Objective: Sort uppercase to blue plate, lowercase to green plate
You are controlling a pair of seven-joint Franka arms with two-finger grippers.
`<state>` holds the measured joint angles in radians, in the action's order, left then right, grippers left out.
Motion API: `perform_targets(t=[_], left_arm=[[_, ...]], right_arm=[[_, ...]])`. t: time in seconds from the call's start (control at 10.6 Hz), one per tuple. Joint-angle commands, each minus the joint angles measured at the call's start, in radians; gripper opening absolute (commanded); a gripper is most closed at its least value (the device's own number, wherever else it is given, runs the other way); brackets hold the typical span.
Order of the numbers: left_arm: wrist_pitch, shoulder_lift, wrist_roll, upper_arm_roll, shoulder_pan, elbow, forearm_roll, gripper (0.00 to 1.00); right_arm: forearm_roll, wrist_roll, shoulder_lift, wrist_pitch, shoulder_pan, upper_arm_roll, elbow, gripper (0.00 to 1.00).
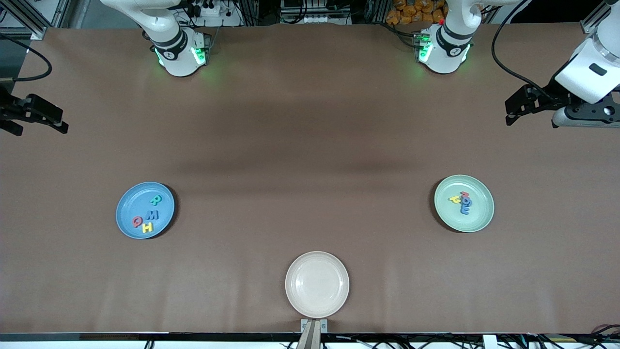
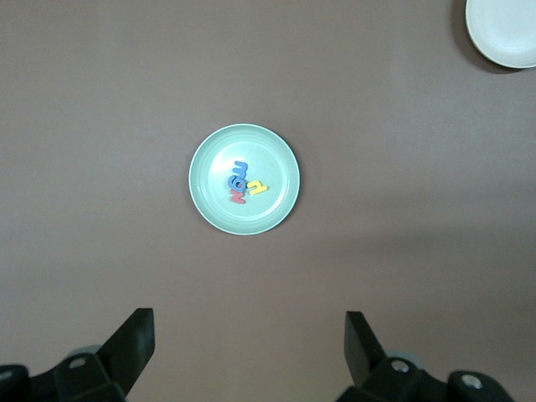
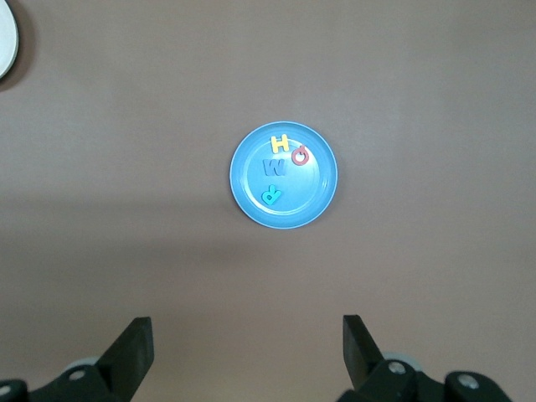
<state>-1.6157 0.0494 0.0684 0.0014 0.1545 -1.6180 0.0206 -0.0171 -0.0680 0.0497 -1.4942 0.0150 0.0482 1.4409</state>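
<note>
Your sorting looks finished: four foam capital letters (image 3: 280, 164) lie in the round light-blue plate (image 3: 318, 197) below the spread, empty right gripper (image 3: 247, 360). Four small foam lowercase letters (image 2: 244, 184) lie in the round mint-green plate (image 2: 209, 205) below the spread, empty left gripper (image 2: 249, 360). The round beige plate (image 1: 334, 300) is bare.

White arms (image 1: 169, 34), black fingers (image 2: 134, 343), green lights

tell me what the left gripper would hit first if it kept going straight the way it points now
Probably the bare table: the left gripper, fingers open, points down short of the green plate, though depth is unclear.
</note>
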Motion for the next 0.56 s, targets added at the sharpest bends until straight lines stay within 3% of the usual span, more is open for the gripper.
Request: perform_targets(t=[0.0,0.47], left_arm=[[0.01,0.004,-0.009,0.011,-0.003,0.003,-0.027,1.0],[0.029,0.01,-0.006,0.029,-0.003,0.004,-0.027,1.0]], right_arm=[[0.002,-0.01,-0.01,-0.008,-0.012,-0.01,0.015,1.0],[0.0,-0.012,-0.01,-0.008,-0.013,-0.01,0.015,1.0]])
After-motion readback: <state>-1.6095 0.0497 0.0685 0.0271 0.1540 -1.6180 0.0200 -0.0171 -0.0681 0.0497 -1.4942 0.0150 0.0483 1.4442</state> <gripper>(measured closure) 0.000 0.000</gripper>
